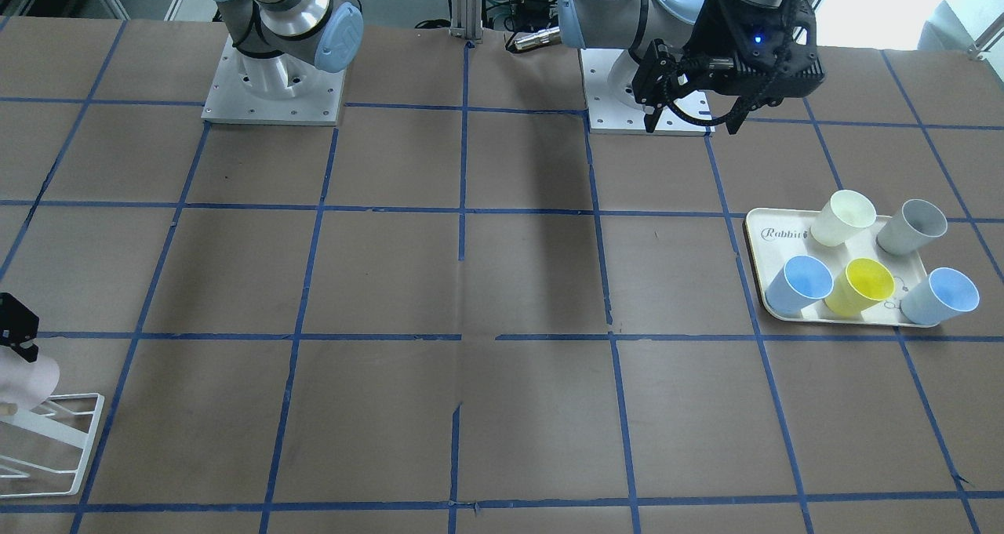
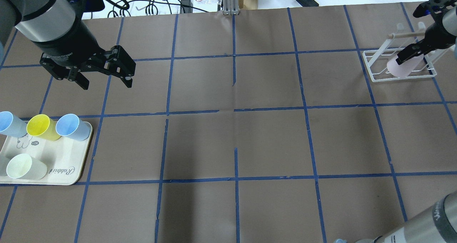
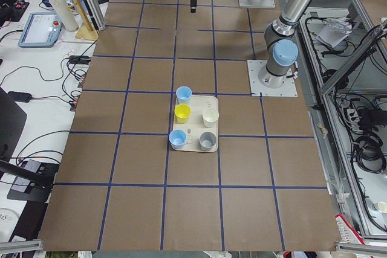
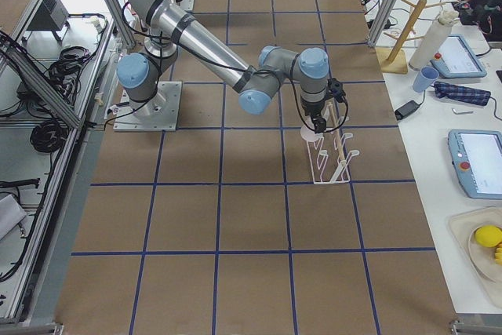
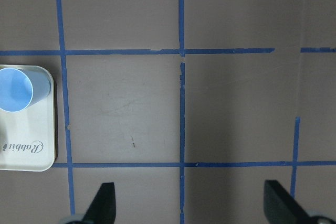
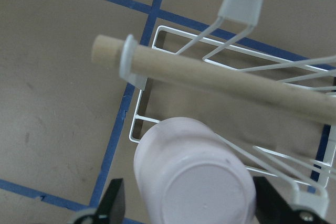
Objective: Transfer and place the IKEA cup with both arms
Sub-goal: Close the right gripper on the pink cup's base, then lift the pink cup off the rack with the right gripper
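Observation:
The pale pink IKEA cup [image 2: 403, 67] rests tilted, bottom up, on a prong of the white wire rack [image 2: 371, 68] at the table's far right. My right gripper [image 2: 414, 59] is around it. In the right wrist view the cup's base [image 6: 194, 177] fills the gap between the spread fingers, with a small gap on each side, so the gripper is open. The front view shows the cup [image 1: 27, 377] at its left edge under the gripper [image 1: 20, 338]. My left gripper [image 2: 106, 83] is open and empty, held above the table, back from the tray.
A cream tray [image 2: 53, 164] at the near left holds a yellow cup [image 2: 43, 127], a cream-white cup [image 2: 25, 166], light blue cups [image 2: 71, 127] and a grey one [image 1: 910, 227]. The rack has a wooden dowel [image 6: 210, 80] across its top and several upright prongs.

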You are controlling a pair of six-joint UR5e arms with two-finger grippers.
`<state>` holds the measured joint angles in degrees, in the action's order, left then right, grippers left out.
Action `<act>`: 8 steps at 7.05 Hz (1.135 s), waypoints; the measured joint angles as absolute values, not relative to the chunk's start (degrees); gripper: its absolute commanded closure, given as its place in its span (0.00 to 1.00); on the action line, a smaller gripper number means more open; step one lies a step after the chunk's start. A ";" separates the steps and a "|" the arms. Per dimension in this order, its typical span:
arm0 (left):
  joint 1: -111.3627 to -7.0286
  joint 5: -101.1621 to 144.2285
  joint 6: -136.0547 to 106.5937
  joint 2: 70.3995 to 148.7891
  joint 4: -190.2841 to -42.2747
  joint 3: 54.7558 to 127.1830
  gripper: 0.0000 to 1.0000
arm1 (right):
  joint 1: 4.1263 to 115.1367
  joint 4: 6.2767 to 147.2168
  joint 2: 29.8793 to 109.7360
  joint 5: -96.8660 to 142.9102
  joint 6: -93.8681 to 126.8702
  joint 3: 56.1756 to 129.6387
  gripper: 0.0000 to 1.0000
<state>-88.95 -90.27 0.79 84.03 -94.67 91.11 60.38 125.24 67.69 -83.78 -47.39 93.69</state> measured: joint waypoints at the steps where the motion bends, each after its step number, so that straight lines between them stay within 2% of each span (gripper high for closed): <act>1: -88.95 -90.28 0.79 84.00 -94.69 91.13 0.00 | 60.38 125.25 67.70 -83.84 -47.43 93.69 0.74; 2: -88.95 -90.30 0.79 83.97 -94.70 91.14 0.00 | 60.38 125.24 67.79 -83.87 -47.45 93.66 0.85; 3: -88.92 -90.29 0.79 83.97 -94.70 91.13 0.00 | 60.38 125.24 68.01 -83.88 -47.46 93.58 0.89; 8: -88.77 -89.45 0.79 83.43 -94.77 90.09 0.00 | 60.38 122.18 71.26 -84.81 -47.49 91.26 0.89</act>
<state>-88.77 -89.45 0.79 83.43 -94.77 90.09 60.38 122.18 71.26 -84.81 -47.49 91.26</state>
